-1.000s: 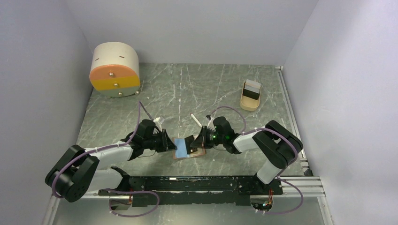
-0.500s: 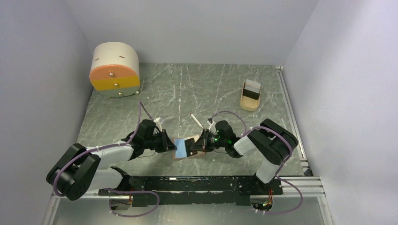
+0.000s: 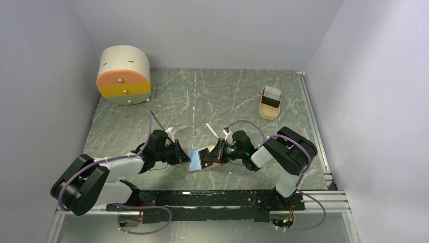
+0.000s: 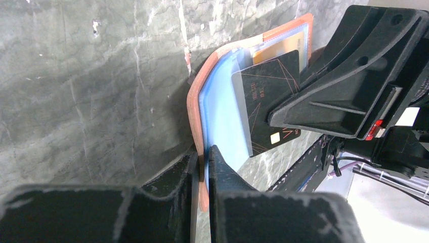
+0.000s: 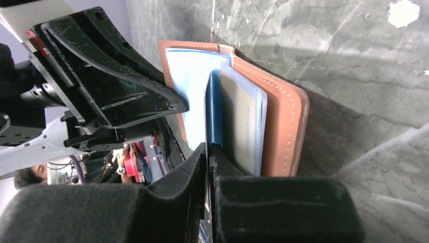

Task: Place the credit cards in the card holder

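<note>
The card holder (image 3: 193,165) is an orange-brown leather wallet with blue plastic sleeves, standing open on the table between both grippers. My left gripper (image 3: 181,156) is shut on its left cover (image 4: 195,106), seen at the jaws in the left wrist view (image 4: 204,157). My right gripper (image 3: 215,152) is shut on a dark credit card (image 4: 268,101) whose far end sits between the sleeves (image 5: 213,116). An orange card (image 4: 275,48) shows in a sleeve behind it. Another card, black with a white band (image 3: 272,97), stands in a wooden tray.
The small wooden tray (image 3: 263,107) is at the back right. A round drawer box with an orange front (image 3: 124,75) stands at the back left. A thin white stick (image 3: 209,128) lies just behind the grippers. Grey walls close both sides.
My right gripper has turned slightly, bringing the dark card closer into the holder's sleeves. The left gripper has stayed put on the cover.
</note>
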`<state>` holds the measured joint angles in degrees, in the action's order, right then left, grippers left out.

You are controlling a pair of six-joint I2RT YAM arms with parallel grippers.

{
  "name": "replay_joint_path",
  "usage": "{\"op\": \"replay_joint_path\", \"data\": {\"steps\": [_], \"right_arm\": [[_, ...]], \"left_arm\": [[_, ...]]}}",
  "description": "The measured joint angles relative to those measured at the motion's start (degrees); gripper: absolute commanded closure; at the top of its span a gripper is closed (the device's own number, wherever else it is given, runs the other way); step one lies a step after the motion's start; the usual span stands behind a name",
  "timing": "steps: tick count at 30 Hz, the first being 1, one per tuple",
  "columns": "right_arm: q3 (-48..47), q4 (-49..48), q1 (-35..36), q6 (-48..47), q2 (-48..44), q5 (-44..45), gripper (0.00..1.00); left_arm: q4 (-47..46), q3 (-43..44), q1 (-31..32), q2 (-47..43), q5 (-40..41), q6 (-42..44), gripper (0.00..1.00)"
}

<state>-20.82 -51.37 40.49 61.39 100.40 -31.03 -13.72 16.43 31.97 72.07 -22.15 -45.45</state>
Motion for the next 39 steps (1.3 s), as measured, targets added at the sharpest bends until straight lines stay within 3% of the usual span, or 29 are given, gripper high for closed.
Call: {"op": "replay_joint_path", "data": {"steps": [19, 30, 39], "right_arm": [[2.64, -14.10, 0.00, 6.69, 6.45, 0.39, 0.96], [2.58, -14.36, 0.61, 7.13, 6.47, 1.25, 0.95], [2.14, -12.83, 2.47, 6.75, 6.25, 3.17, 0.84]], "left_arm": [[-2.34, -1.29, 0.00, 0.37, -0.26, -1.05, 0.87], [-6.27, -2.67, 0.00, 1.79, -1.92, -3.43, 0.88], [-9.51, -4.09, -0.02, 3.17, -2.56, -5.14, 0.90]]}}
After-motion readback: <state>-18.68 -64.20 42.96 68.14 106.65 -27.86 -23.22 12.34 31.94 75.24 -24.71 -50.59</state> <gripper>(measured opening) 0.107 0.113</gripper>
